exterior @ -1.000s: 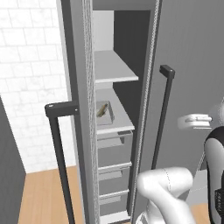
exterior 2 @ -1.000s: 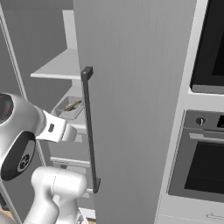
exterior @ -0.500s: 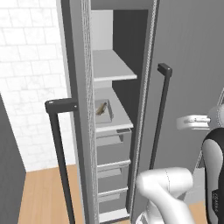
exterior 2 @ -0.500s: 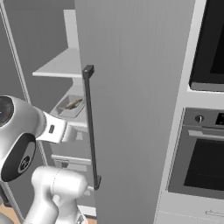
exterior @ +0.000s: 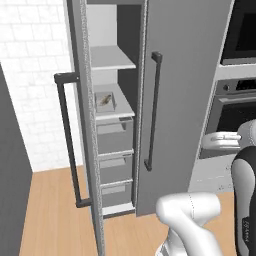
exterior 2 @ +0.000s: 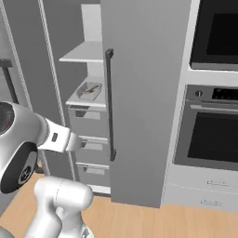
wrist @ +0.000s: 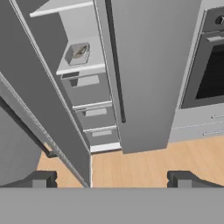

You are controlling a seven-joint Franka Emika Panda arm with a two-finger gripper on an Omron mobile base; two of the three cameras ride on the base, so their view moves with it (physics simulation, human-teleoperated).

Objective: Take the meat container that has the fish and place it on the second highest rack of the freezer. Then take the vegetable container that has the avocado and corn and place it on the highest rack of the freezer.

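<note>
A: How far along is it?

B: Roughly half, I'd judge. The meat container with the fish sits on the second highest rack of the freezer; the highest rack is bare.

A: And the tool?

B: Released, gripping nothing, back from the freezer.

A: Count?

B: One container, one fish, two plain shelves, three drawers. The vegetable container is left

The 2 base views look forward and down from behind the arm (left and right), sharing the open freezer with the hand view.
</note>
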